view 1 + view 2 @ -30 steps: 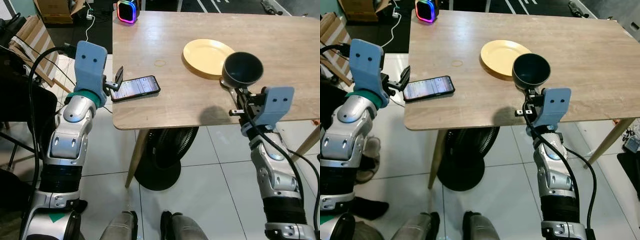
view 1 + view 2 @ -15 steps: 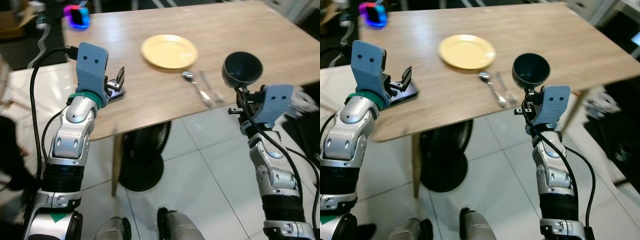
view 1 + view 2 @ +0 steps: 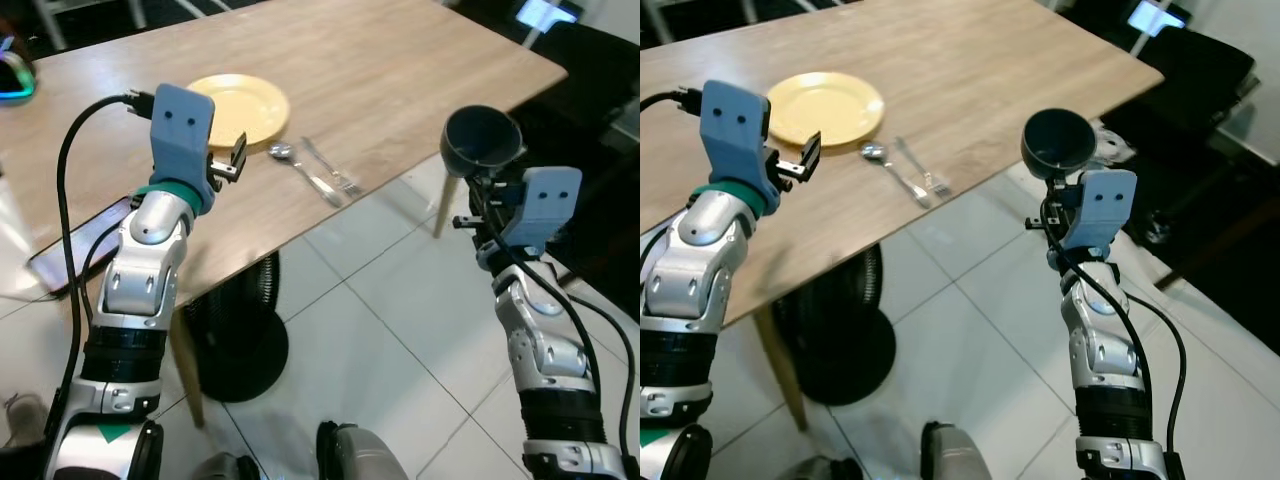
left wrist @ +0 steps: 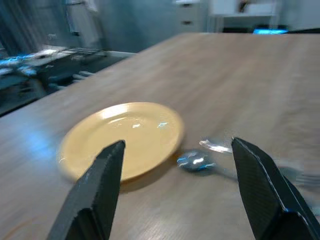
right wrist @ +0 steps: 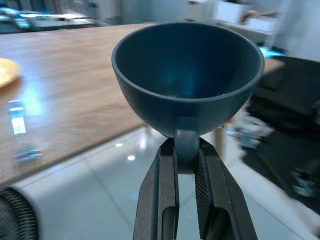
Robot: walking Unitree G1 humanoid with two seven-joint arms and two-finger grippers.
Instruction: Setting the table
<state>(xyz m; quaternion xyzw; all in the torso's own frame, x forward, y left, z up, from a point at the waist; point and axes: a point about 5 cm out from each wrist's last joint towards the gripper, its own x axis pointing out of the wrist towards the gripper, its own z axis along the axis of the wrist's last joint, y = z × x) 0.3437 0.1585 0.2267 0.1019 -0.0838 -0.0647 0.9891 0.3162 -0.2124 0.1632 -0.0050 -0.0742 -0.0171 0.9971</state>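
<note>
Dark bowl (image 5: pixel 187 75) in right pincer (image 5: pixel 186 150)

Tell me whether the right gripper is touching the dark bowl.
Touching. The right wrist view shows the right gripper with its jaws clamped on the stub under the dark bowl, no gap either side.

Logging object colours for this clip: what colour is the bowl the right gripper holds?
Dark blue-grey bowl, clearest in the right wrist view, pinched by the right gripper.

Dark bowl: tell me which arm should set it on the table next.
Right. The right gripper is already shut on the dark bowl, holding it off the table's near edge above the floor. The left gripper is open and empty, raised near the yellow plate.
</note>
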